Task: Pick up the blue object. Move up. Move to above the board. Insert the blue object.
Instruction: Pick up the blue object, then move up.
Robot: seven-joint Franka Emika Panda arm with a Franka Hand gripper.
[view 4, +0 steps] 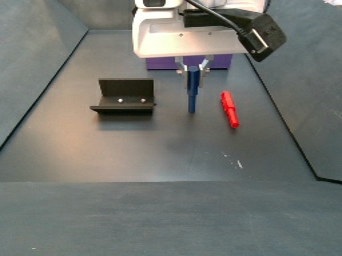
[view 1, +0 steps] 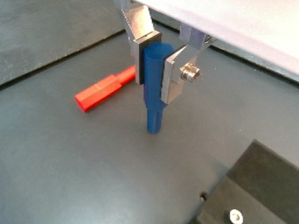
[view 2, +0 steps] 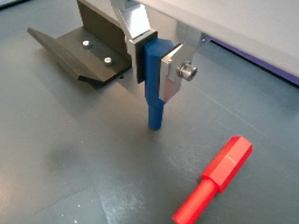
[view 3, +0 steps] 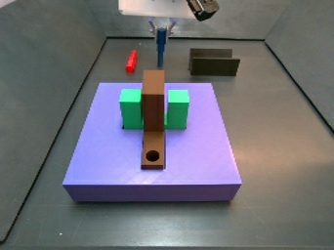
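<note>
My gripper (view 1: 160,68) is shut on the blue object (view 1: 155,96), a short blue peg held upright between the silver fingers in both wrist views (view 2: 156,92). Its thin lower end points at the dark floor; I cannot tell whether it touches. In a side view the gripper (view 3: 162,27) holds the blue object (view 3: 160,46) beyond the far end of the board (view 3: 154,117), a long brown plank with a round hole (view 3: 152,156) at its near end. It also shows in a side view, gripper (view 4: 197,67) and blue object (view 4: 193,90).
The red stick (view 3: 132,61) lies on the floor beside the peg (view 1: 103,88) (view 2: 215,180) (view 4: 229,108). The fixture (view 3: 213,62) (view 4: 124,97) (view 2: 82,51) stands on its other side. The board sits between two green blocks (view 3: 131,107) on the large purple slab (view 3: 196,156).
</note>
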